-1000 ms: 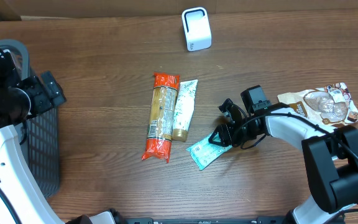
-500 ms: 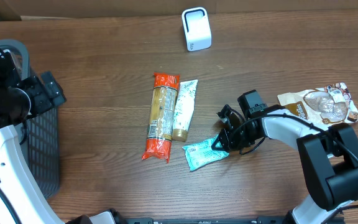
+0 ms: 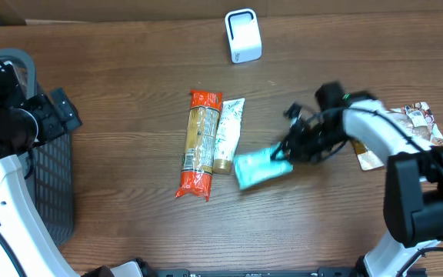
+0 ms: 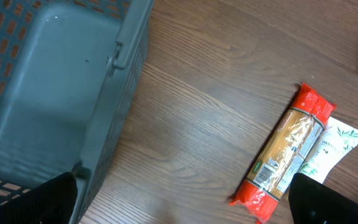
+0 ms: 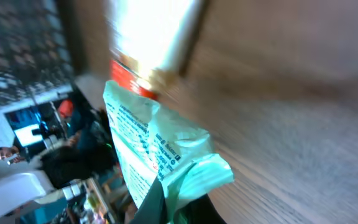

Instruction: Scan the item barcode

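The teal packet (image 3: 258,168) is pinched at its right end by the right pincer (image 3: 284,152), whose jaws are pressed together on it. The packet is seen blurred, right of centre over the tabletop (image 3: 129,69), just beside the near end of the white-green tube (image 3: 228,135). An orange pasta packet (image 3: 199,143) is laid against the tube's left side. The white scanner (image 3: 243,35) is stood well apart at the far edge. The left pincer (image 4: 185,210) is spread wide beside the grey basket (image 4: 55,93).

Wooden table (image 3: 129,77) here: white scanner (image 3: 243,35) upright at the far edge, orange pasta packet (image 3: 200,144) and white tube (image 3: 227,135) side by side mid-table, brown snack bag (image 3: 424,117) right, grey basket (image 3: 56,177) left.
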